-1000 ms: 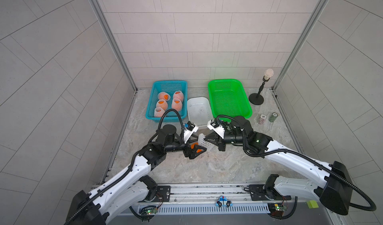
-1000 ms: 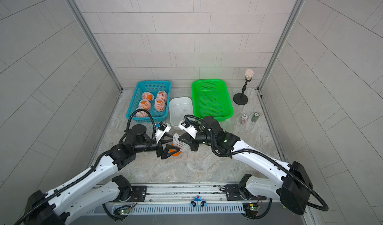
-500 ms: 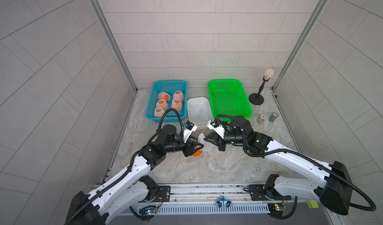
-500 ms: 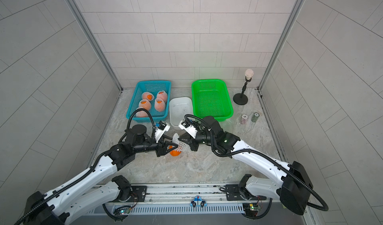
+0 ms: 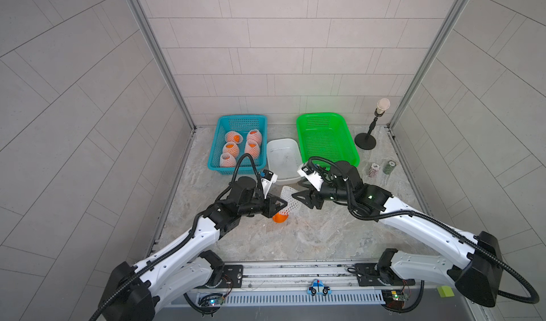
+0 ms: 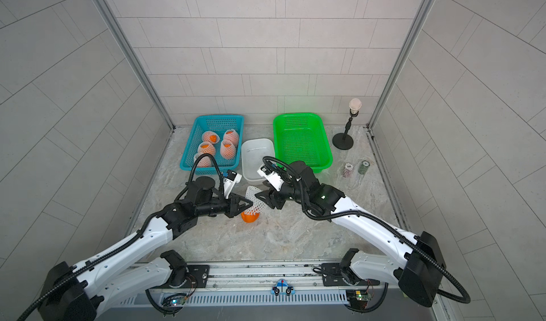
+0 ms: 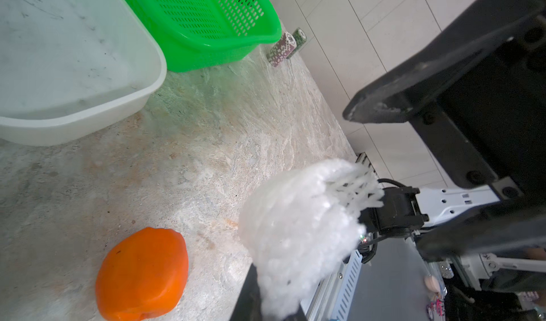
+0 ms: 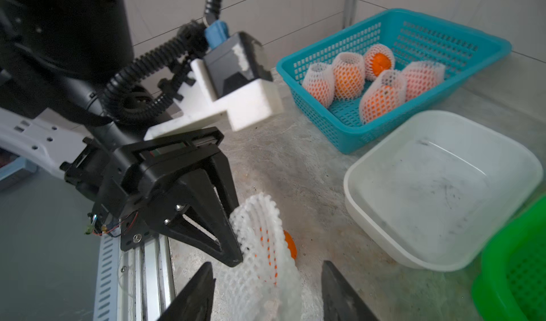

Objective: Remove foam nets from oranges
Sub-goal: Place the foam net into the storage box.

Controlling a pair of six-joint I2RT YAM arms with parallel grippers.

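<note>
My left end effector pinches an empty white foam net; right end effector wide. Bare orange below. Blue basket beyond: five netted oranges.

1 bare, bright-orange round fruit lies at the centre of a top view. 1 empty white foam mesh sleeve hangs crumpled just above it, off the fruit. 5 netted oranges cluster upper left of centre.

Orange mostly hidden behind net (right wrist view).
</note>
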